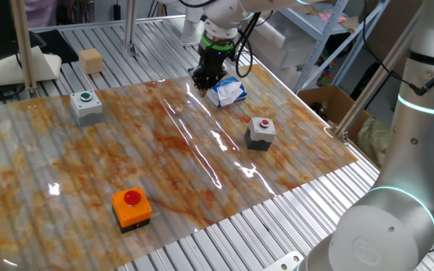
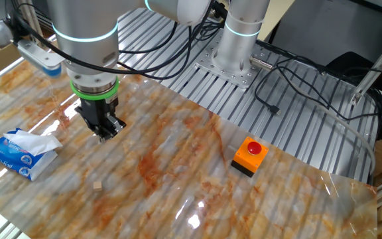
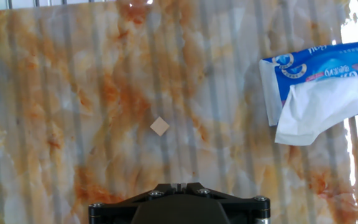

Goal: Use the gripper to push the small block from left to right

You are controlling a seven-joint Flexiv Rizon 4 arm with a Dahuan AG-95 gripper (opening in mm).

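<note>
While the white-and-silver arm [image 2: 85, 33] reaches over the table, a wide marbled orange-and-grey mat [image 1: 164, 158] covers most of the ribbed metal tabletop [image 1: 292, 218]. A second arm's thick grey body [image 1: 405, 173] fills the near right corner of one fixed view.

On the mat near its far edge lies a blue-and-white tissue pack [image 1: 227, 92] with a white tissue sticking out of it; the hand view shows the pack at the upper right. An orange box with a red button [image 1: 132, 207] sits near the mat's front edge in one fixed view. A grey box with a red button [image 1: 261, 132] stands toward the right side, and a grey box with a green button [image 1: 87, 106] stands toward the left. Off the mat, on the bare slats beyond the green-button box, rests a tan wooden cube [image 1: 91, 60].

The gripper [image 2: 102, 128], black with a green ring above it, hangs above the mat just beside the tissue pack and touches nothing. Its fingertips look pressed together, holding nothing, though only the black base shows at the bottom edge of the hand view.

The small block [image 3: 160, 127] lies on the mat, turned so one corner points up in the hand view, apart from the gripper and well left of the tissue pack there.
</note>
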